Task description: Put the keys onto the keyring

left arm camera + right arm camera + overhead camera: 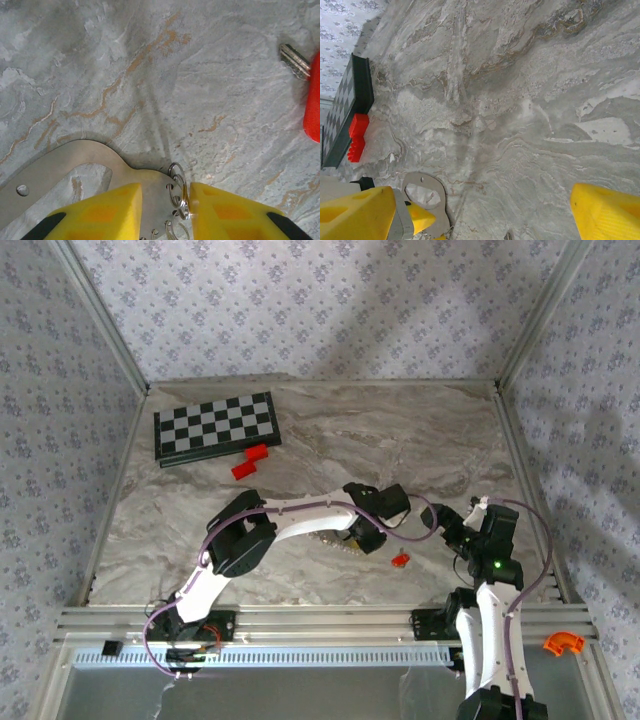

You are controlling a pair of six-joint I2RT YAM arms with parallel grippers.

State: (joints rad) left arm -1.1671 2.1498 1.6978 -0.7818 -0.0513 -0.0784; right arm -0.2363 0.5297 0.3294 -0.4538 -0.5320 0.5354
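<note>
Lying flat on the marbled table (420, 440), the keyring (60, 162) has its small wire ring between the fingers of the left gripper (166, 194). The jaws stand partly apart, with one pad touching the ring and a gap at the other. The red-headed key (295, 61) lies apart, just to the right. The right gripper (485, 215) gapes wide and holds nothing. The chessboard (215, 427) and red blocks (250, 462) sit well away at the far left, with bare surface between.
</note>
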